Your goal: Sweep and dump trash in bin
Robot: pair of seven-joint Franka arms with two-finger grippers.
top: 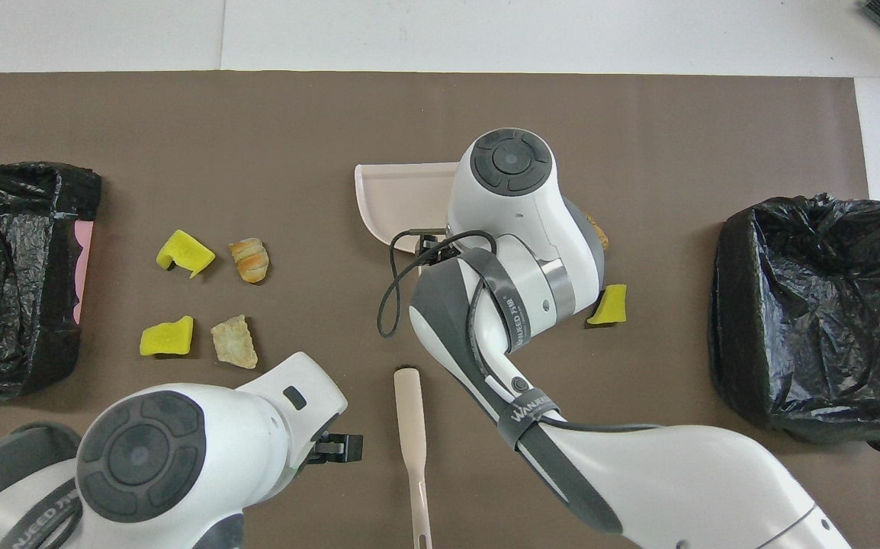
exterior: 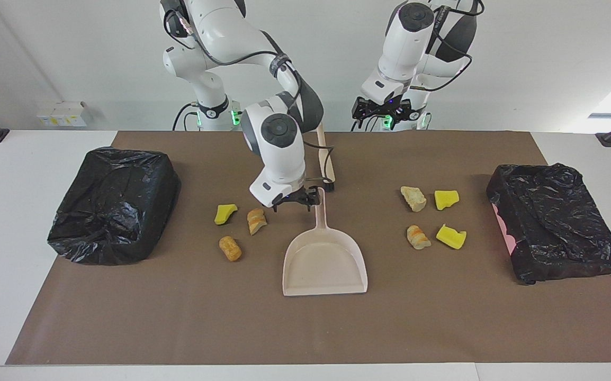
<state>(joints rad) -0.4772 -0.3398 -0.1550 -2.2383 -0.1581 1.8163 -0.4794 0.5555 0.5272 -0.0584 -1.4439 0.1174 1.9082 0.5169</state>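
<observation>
Lengthwise, dustpan (exterior: 324, 263) handle points toward the robots; right claw (exterior: 297, 202), wide, over it.

A robotics lab. Two white jointed robot arms (exterior: 279, 137) are mounted at a white table (exterior: 14, 222) covered by a brown paper mat (exterior: 443, 317). Bare white walls (exterior: 337, 63) stand around it.

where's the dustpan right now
The dustpan lies mid-table on the brown mat, between the two clusters of trash, handle pointing toward the robots and the brush, with the open right gripper at its handle.
</observation>
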